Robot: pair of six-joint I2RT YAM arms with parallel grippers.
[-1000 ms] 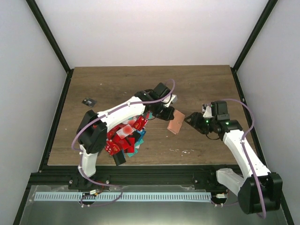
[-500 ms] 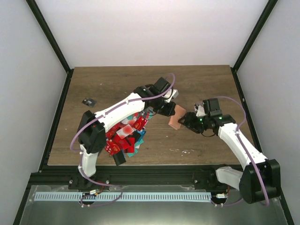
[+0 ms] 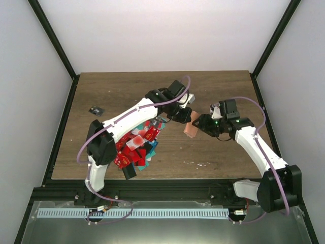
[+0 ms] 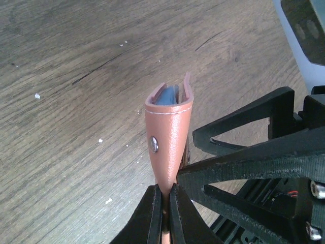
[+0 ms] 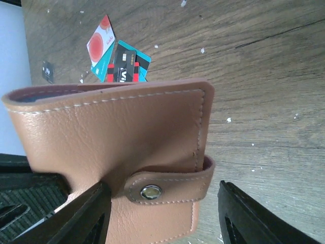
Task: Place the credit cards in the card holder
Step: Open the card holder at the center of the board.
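Observation:
My left gripper [image 3: 185, 118] is shut on one edge of the salmon-pink card holder [image 3: 191, 129] and holds it above the table. In the left wrist view the card holder [image 4: 170, 132] stands on edge out of the gripper [image 4: 166, 189], with something blue showing in its slightly gaping top. My right gripper [image 3: 199, 124] is open, its fingers either side of the holder's snap strap [image 5: 167, 189]; whether they touch it I cannot tell. The credit cards [image 3: 136, 147] lie in a heap, mostly red, under the left arm. A few cards [image 5: 119, 63] show beyond the holder [image 5: 117, 137].
A small black object [image 3: 95, 110] lies on the wooden table [image 3: 223, 91] at the far left. Black frame rails [image 3: 61, 127] border the table at both sides and at the near edge. White crumbs [image 3: 200, 163] dot the wood near the front.
The right arm has swung left and brought its open gripper up to the card holder. The left gripper has shifted the holder slightly up and to the right.

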